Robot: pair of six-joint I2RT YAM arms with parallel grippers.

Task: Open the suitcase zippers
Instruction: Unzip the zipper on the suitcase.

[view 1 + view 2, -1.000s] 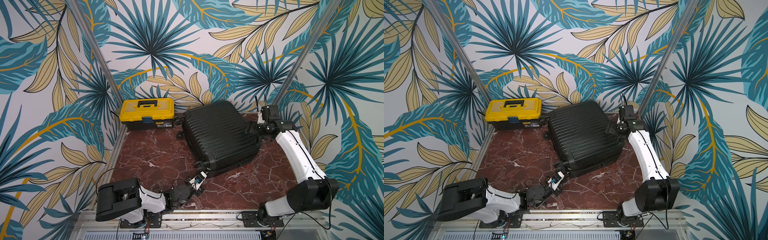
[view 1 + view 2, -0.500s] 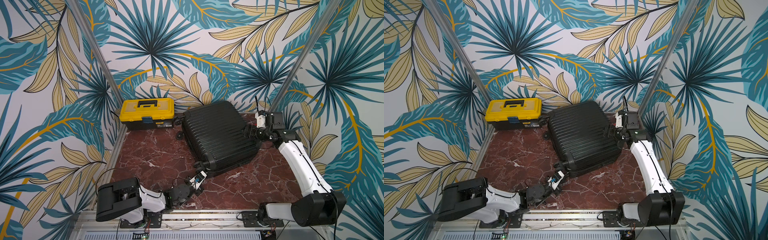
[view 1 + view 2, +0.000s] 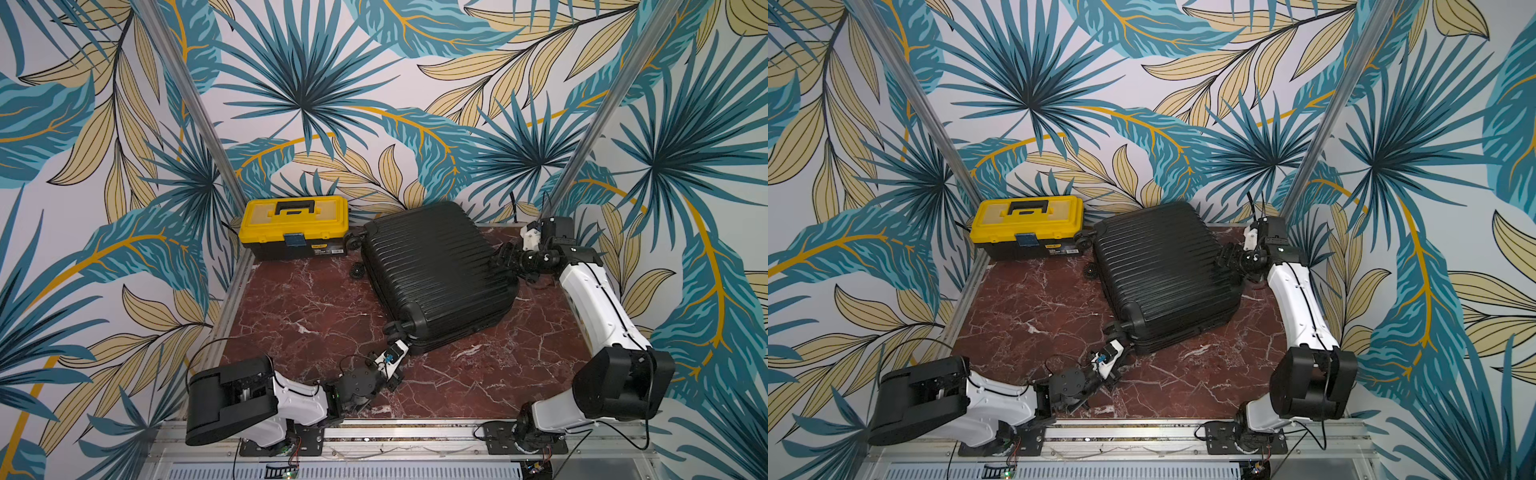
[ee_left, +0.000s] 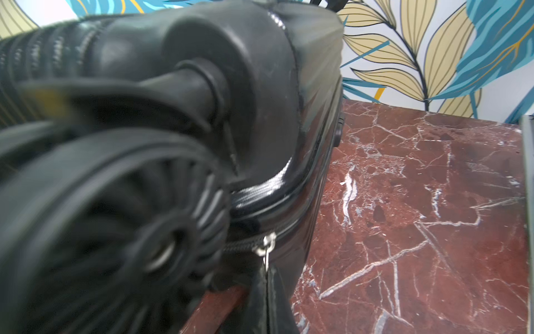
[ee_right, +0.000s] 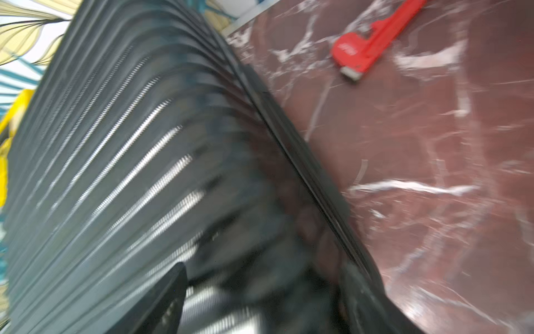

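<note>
**A:** Top views?
**B:** Suitcase (image 3: pixel 436 270) lies flat, askew on the surface (image 3: pixel 311 311), toolbox (image 3: pixel 293 226) just beside its wheels. There's open room along my near edge. My right pincer (image 3: pixel 503 259) gapes at its right rim.
**A:** Left wrist?
**B:** Left pincer (image 4: pixel 267 292) clenched on the zipper pull (image 4: pixel 265 245).
**A:** Right wrist?
**B:** Blurred; pipe wrench (image 5: pixel 372 40) lies apart.

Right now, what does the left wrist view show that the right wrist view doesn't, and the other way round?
Only the left wrist view: a wheel of the suitcase up close, and the metal zipper pull pinched in the shut left gripper. Only the right wrist view: a red pipe wrench lying on the table, and a yellow sliver of the toolbox. Both: the black suitcase, the red marble table and the leaf wallpaper.
</note>
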